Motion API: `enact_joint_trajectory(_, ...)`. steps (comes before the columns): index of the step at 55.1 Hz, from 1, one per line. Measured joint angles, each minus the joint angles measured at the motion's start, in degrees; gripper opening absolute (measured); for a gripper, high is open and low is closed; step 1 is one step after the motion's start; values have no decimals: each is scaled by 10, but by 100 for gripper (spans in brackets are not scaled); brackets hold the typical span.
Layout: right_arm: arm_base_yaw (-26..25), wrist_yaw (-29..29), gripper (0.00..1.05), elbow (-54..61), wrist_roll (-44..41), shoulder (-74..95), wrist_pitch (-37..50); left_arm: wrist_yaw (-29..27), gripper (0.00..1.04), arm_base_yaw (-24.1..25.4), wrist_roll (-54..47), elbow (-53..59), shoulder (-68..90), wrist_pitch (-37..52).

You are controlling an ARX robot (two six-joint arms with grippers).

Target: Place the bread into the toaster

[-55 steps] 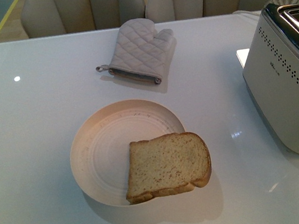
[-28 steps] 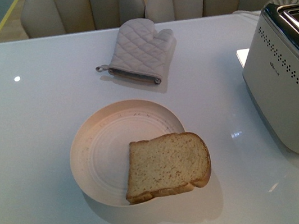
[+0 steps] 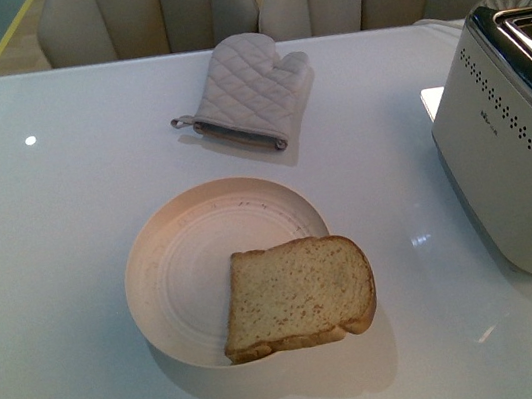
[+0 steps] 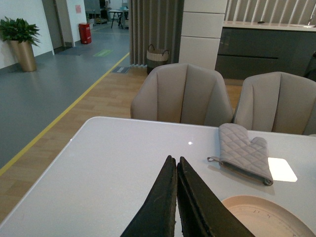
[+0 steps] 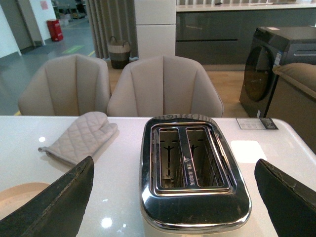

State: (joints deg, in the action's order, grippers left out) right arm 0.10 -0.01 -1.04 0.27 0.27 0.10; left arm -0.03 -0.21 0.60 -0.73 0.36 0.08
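One slice of bread (image 3: 299, 293) is lying flat on the plate (image 3: 182, 274), covering its near right part and overhanging the rim there, with the rounded top pointing toward the toaster (image 3: 511, 150). Its crumb is showing tan and speckled, and its crust golden-brown. The plate is round, cream and shallow, showing faint concentric rings and holding the slice alone.

The toaster is standing well apart from the plate at the right edge of the tabletop (image 3: 50, 244). Its boxy white body is showing rows of small dark holes along the side, under a shiny chrome top. In the right wrist view its two long slots are showing dark walls and thin wire guides inside.

A grey quilted mitt (image 3: 244, 92) is lying flat beyond the plate, its thumb pointing right and a small loop sticking out at the cuff. The tabletop is glossy and white, reflecting spots of light. Two padded beige chairs (image 3: 156, 14) are standing behind its far edge.

The left tool (image 4: 176, 165) is pressing its two dark matte fingers together, closed on nothing, above the tabletop near the plate's rim. The right tool (image 5: 173, 163) is spreading wide open and gripping nothing, its dark fingers framing the toaster in that arm's camera without touching it.
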Motion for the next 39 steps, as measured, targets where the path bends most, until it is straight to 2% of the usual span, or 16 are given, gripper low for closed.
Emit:
enact_joint_trajectory(6,0,0,96,0,0,0,0,0,5,0,0,0,0,0)
enact_joint_trajectory(14,0,0,96,0,0,0,0,0,29,0,0,0,0,0)
enact_joint_trajectory(22,0,0,96,0,0,0,0,0,59,0,0,0,0,0)
enact_joint_trajectory(34,0,0,96,0,0,0,0,0,96,0,0,0,0,0)
enact_joint_trajectory(36,0,0,96,0,0,0,0,0,99,0,-1,0,0,0)
enact_joint_trajectory(39,0,0,96,0,0,0,0,0,97,0,-1,0,0,0)
